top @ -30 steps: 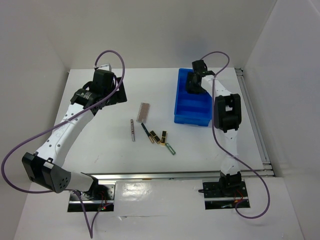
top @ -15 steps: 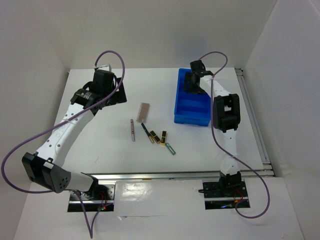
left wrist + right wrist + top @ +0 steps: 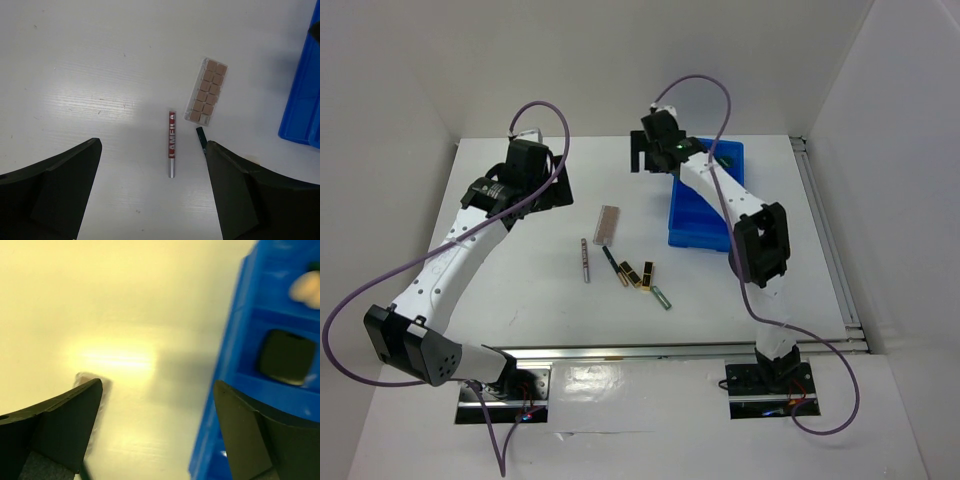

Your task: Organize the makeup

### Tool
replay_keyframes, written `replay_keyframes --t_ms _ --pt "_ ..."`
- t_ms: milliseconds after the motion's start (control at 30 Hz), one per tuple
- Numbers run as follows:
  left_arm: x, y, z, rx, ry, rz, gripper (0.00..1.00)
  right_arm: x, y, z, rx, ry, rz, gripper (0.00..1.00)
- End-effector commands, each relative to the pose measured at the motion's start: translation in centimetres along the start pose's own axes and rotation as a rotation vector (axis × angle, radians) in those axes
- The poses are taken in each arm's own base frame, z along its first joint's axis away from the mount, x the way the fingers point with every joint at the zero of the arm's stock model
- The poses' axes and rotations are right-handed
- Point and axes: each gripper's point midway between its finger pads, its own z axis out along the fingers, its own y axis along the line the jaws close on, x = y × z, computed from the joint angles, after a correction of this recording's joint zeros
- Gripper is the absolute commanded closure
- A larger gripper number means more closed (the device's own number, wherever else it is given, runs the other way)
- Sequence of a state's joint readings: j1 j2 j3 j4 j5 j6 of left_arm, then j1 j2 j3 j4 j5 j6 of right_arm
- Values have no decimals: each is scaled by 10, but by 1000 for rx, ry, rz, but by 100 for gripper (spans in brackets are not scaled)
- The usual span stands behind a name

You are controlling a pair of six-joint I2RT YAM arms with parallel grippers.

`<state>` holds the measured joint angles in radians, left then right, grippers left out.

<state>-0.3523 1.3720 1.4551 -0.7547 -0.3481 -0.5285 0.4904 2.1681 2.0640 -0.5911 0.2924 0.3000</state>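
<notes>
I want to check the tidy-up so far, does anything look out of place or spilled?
Nothing looks spilled or broken, but the tan palette, a red pencil, two lipsticks and a green tube lie loose at odd angles on the table, left of the blue bin.

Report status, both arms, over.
Left gripper open over pencil and tan palette. Right gripper open, empty, beside blue bin. Black compact in bin. Path clear.

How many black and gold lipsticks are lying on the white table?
2. One black and gold lipstick lies between the slim dark pencil and the other lipstick, which is beside the small green tube. The blue plastic bin may hide more.
</notes>
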Motion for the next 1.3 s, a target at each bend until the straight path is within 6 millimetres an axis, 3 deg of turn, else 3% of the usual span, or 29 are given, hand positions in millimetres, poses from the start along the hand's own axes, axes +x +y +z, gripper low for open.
replay_keyframes --t_ms 0,133,200,367,867,900,933,1000,1133,1267 --pt "-16 3 -14 -5 -70 -31 1 15 43 -2 -84 36 6 1" --pt "-27 12 -22 -52 -118 -87 1 60 96 1 -211 151 7 1" --pt "-36 18 -35 -61 -164 -127 1 76 114 0 -244 185 3 1" --pt "-32 23 -39 -61 -183 -135 1 115 137 16 -268 265 -8 1" --pt "-22 26 -39 -61 -163 -136 1 181 149 38 -182 352 -133 1" --pt "-22 26 -39 -61 -163 -136 1 170 147 39 -164 314 -151 2" --pt "-22 26 -39 -61 -163 -136 1 182 148 43 -147 328 -182 4" --pt "-22 24 -39 -53 -159 -135 1 183 142 49 -113 325 -207 13" --pt "-20 25 -40 -53 -159 -135 1 178 127 53 -48 296 -274 25" --pt "-18 27 -41 -53 -159 -135 1 164 129 48 -57 259 -278 39"
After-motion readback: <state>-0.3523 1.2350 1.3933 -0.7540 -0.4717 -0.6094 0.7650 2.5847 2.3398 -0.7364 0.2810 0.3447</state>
